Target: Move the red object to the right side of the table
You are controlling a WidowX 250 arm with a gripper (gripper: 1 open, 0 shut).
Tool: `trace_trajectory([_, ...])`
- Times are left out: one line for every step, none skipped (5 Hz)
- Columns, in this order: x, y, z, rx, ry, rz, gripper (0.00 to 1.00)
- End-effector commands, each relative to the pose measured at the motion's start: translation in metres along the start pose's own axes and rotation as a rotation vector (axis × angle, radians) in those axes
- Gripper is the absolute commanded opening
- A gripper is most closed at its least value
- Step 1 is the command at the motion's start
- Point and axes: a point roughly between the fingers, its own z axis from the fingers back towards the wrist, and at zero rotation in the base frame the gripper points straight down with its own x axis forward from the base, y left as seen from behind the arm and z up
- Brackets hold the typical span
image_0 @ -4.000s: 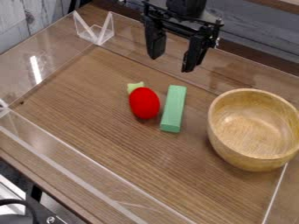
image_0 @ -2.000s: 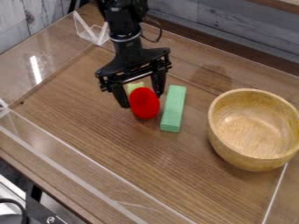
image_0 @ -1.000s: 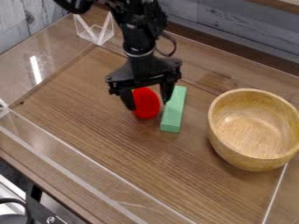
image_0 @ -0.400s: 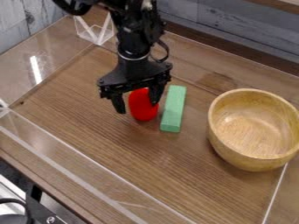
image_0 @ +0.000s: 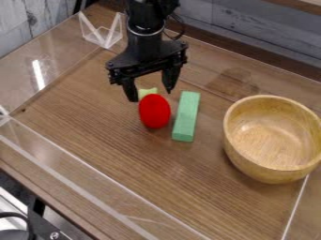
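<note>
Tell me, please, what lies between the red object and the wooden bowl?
In the camera view, the light-green block lies between the red object and the wooden bowl, right beside the red object.

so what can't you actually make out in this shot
- Red ball: its green leafy top is partly behind the open gripper; whether a finger touches it is unclear.
- Green block: its far end face is turned away from the camera.
- Wooden bowl: the outer right wall is cut off by the frame edge.
- Arm: everything above the wrist is cut off at the top.
- Table: the near left corner is cut off by the frame edge.
</note>
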Motion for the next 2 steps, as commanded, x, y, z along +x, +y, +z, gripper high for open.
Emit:
trace_trajectory([0.0166,-0.0013,0.0008,-0.020,-0.036,0.015,1.00])
trace_trajectory([0.0237,0.0036,-0.0058,-0.012,-0.037,0.020,0.00])
